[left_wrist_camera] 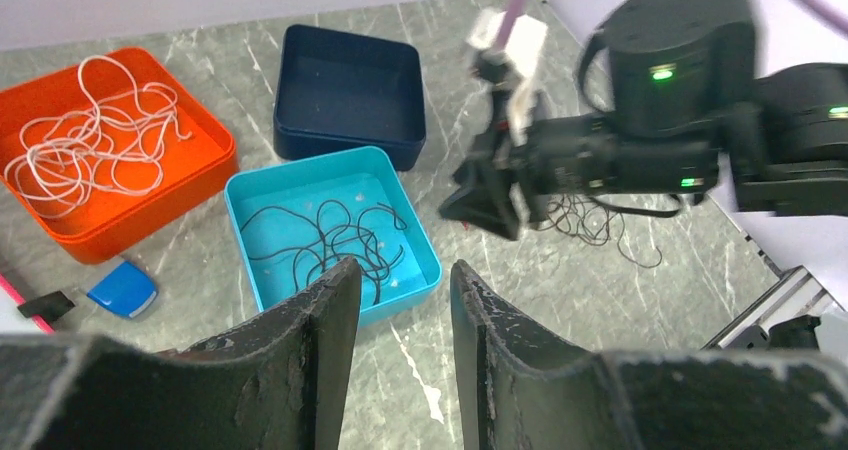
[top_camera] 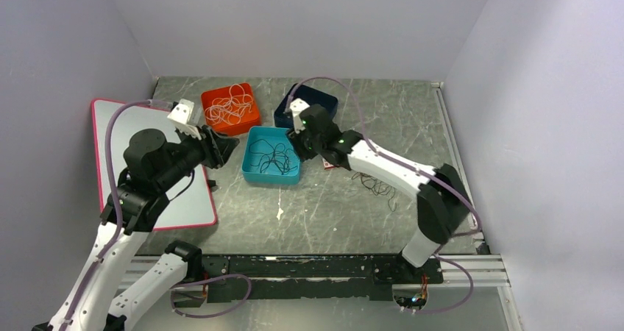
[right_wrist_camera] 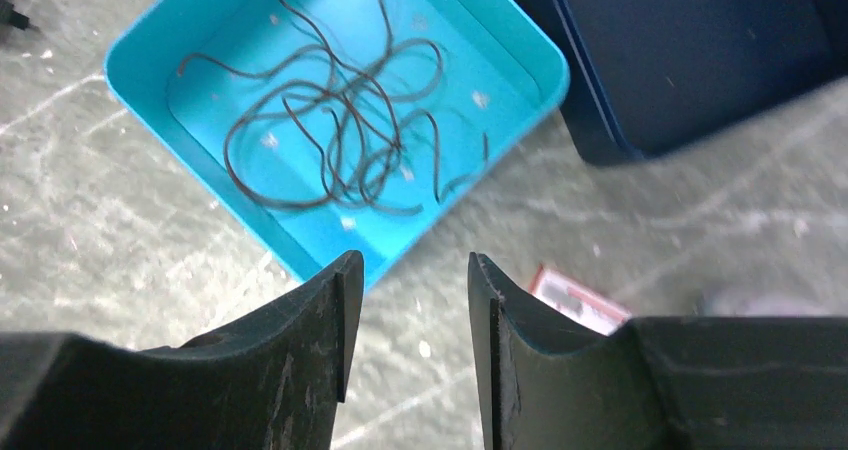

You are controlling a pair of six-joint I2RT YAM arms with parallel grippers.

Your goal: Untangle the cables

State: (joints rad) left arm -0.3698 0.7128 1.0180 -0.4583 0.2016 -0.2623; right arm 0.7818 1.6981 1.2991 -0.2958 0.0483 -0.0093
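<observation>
– Beside the teal tray's (top_camera: 269, 179) right edge, I have the right claw (right_wrist_camera: 405, 265) hanging with its fingers parted, nothing between them.
– And the cables?
– Looped inside that tray I see black cables (right_wrist_camera: 340, 140). To its far left, white cables (top_camera: 229, 109) fill the orange tray (top_camera: 239, 129). More black strands (top_camera: 379, 186) lie loose on the worktop (top_camera: 331, 213), further right.
– Your left claw?
– Parted too, and empty. I have the left claw (left_wrist_camera: 400, 270) just left of the teal tray, above the worktop.

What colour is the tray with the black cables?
Turquoise. The tray holding the black cables shows best in the right wrist view.
</observation>
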